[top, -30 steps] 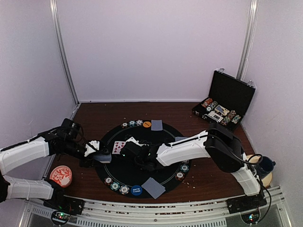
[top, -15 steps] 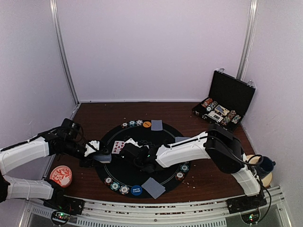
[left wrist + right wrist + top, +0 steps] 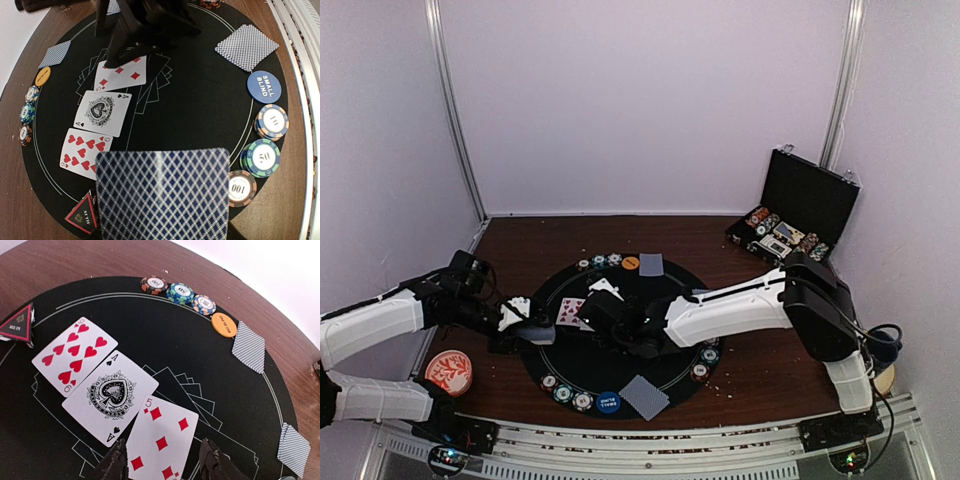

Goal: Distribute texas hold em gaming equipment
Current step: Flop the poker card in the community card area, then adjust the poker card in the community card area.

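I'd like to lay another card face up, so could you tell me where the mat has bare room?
Bare felt lies past the five of diamonds, toward the face-down cards at the rim, and between the face-up row and the small blind button. The chip stacks crowd the near rim.

I am reading SMALL BLIND in white on the blue disc (image 3: pixel 264 86). The chips beside it are showing 10 on the orange-striped chip (image 3: pixel 272 120), 50 on the green chip (image 3: pixel 262 157) and 100 on the dark chip (image 3: pixel 239 187). Face-up cards are showing 9 on the hearts card (image 3: pixel 84 148), A on the spades card (image 3: pixel 102 113) and 5 on the diamonds card (image 3: pixel 122 74). Print on the red triangle marker (image 3: pixel 82 216) and the orange disc (image 3: pixel 43 76) is coming through too small for me.
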`<act>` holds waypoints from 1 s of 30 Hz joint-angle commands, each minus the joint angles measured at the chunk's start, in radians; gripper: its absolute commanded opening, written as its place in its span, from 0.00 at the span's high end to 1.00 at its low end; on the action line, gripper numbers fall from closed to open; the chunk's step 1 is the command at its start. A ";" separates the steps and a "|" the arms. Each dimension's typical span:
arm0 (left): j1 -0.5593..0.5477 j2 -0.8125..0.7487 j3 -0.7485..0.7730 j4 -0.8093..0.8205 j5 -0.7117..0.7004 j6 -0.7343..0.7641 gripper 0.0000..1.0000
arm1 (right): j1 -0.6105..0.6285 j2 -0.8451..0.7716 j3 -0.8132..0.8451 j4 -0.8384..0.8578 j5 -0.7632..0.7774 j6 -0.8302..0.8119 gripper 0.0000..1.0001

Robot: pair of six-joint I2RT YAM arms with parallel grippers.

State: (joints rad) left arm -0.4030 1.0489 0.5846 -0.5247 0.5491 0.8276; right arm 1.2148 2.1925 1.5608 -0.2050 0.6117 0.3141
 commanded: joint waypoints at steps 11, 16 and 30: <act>-0.006 -0.015 0.000 0.034 0.003 -0.016 0.84 | 0.006 -0.137 -0.197 -0.032 -0.035 0.049 0.36; -0.006 -0.014 0.001 0.034 0.002 -0.016 0.84 | 0.006 -0.103 -0.224 -0.035 -0.086 0.040 0.33; -0.007 -0.013 0.000 0.034 -0.001 -0.015 0.84 | 0.003 0.085 -0.062 -0.087 -0.064 0.027 0.32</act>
State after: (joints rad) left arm -0.4030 1.0470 0.5846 -0.5243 0.5407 0.8200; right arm 1.2163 2.1864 1.4456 -0.2325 0.5442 0.3458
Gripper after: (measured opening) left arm 0.498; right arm 0.674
